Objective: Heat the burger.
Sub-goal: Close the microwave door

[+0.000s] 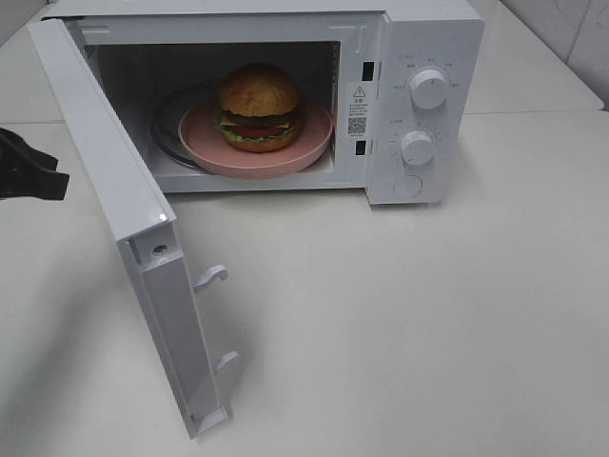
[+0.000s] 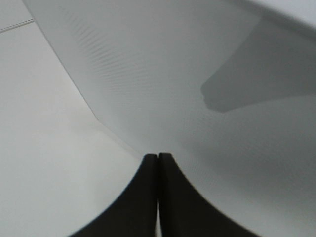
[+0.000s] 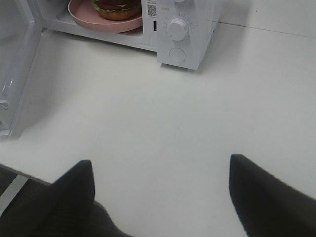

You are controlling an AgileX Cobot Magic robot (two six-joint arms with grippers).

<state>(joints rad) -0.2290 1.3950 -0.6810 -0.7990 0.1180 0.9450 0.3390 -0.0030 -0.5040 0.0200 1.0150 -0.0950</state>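
The white table (image 1: 428,333) is the biggest thing here, and the white microwave (image 1: 428,38) sits on it at the back. Its door (image 1: 105,162) is wide open and swings out toward the front. Inside sits a pink plate (image 1: 200,143), and the burger (image 1: 259,105) sits in the middle of that plate, well inside the box.

The left claw (image 2: 158,157) has its two tips pressed together and holds nothing. It is right by the outer side of the door, but I cannot tell if it touches. The right claw (image 3: 160,160) is spread wide over the bare table, far from the microwave, and it is empty too. The two knobs (image 1: 429,89) are the smallest things.

I think the door needs to be shut next. A push that is too hard could slide the whole microwave back. The thin claw tip could slip off the smooth door. A weak push may leave the door not clicked shut, and then the burger will not get hot.
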